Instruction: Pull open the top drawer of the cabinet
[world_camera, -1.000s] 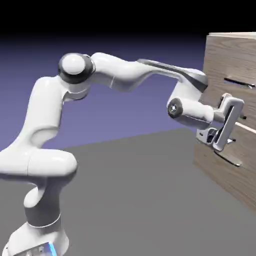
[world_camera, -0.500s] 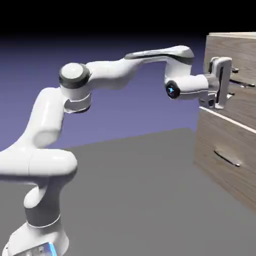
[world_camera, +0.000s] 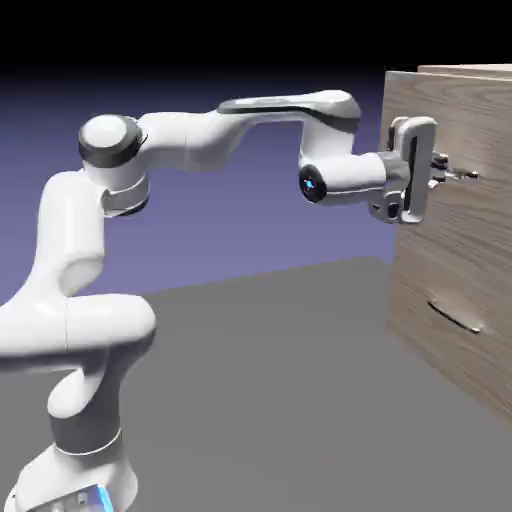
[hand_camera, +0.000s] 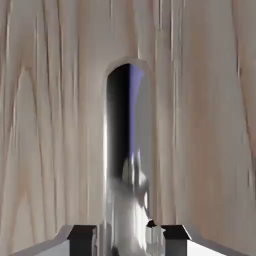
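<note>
- Hand view puts you right on the drawer: the two grey fingertips (hand_camera: 82, 235) sit at the bottom edge with the silver handle (hand_camera: 125, 200) rising between them, large and blurred.
- Your gripper (hand_camera: 125, 236) is clamped on that handle, the tips pressed in on either side of the bar.
- Behind the bar you see light wood grain filling the whole view, with a dark arched reflection on the handle's metal.
- Seen from the exterior view, your gripper (world_camera: 445, 175) points level into the top drawer (world_camera: 440, 130), and the handle's end (world_camera: 468, 177) pokes out just past the fingers.
- The top drawer front stands out toward the arm, proud of the lower drawer (world_camera: 450, 310) beneath it, so it is partly open.
- The lower drawer sits flush in the cabinet (world_camera: 490, 75), its own handle (world_camera: 455, 317) untouched.
- Your arm (world_camera: 200, 140) rises from the lower left, bends at the elbow and reaches across to the right above the grey table (world_camera: 270, 400).
</note>
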